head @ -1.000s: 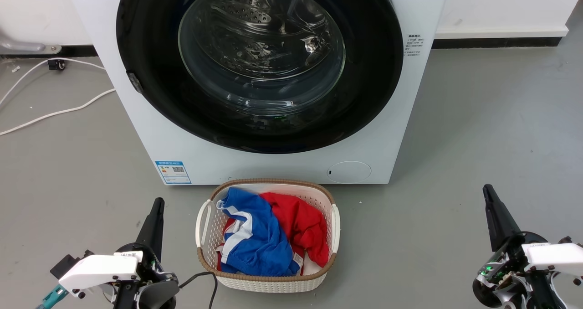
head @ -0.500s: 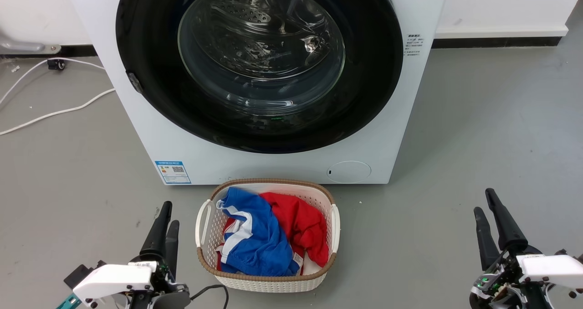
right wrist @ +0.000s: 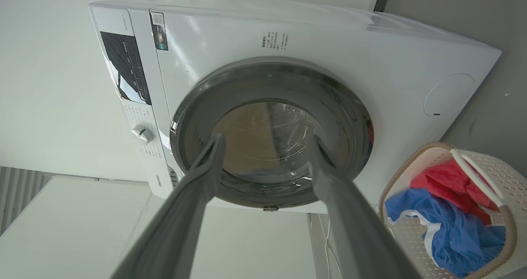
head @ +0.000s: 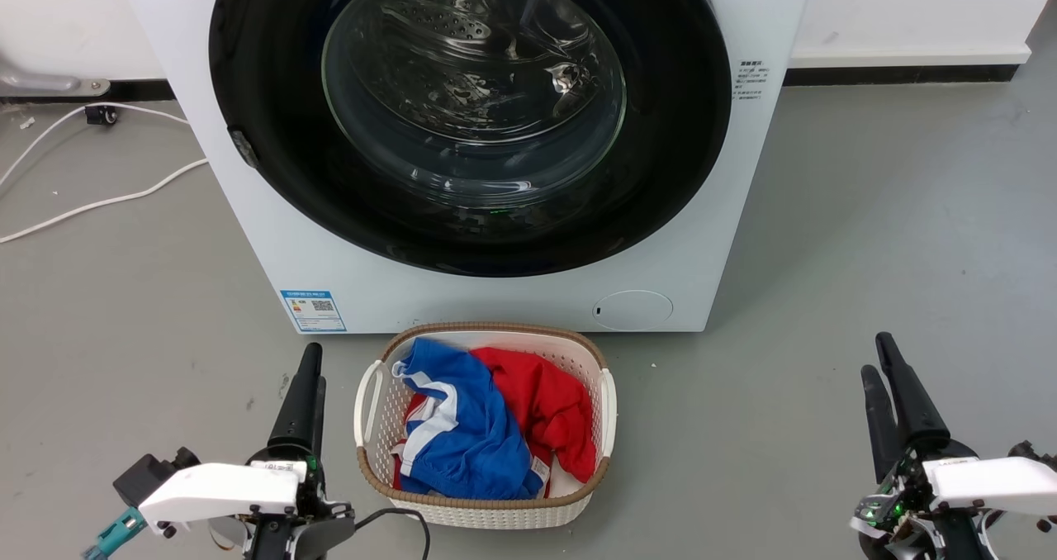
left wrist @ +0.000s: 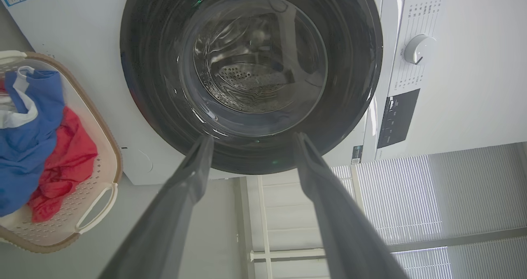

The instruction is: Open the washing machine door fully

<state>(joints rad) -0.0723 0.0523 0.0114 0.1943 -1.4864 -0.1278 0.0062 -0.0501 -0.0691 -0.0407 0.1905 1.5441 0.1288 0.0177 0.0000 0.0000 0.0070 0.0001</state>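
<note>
left gripper (head: 315, 370) and right gripper (head: 874, 353) have spread open since a second ago

washing machine (head: 512, 300) stands far centre, its door (head: 661, 172) shut flush. laundry basket (head: 487, 506) sits just in front, where a reaching arm could knock it. both grippers are empty, near, well apart from the door, which looks glossy, so a grip may slip.

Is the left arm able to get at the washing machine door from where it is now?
Probably yes: the left gripper, open, hangs beside the laundry basket, with nothing between it and the closed washing machine door.
</note>
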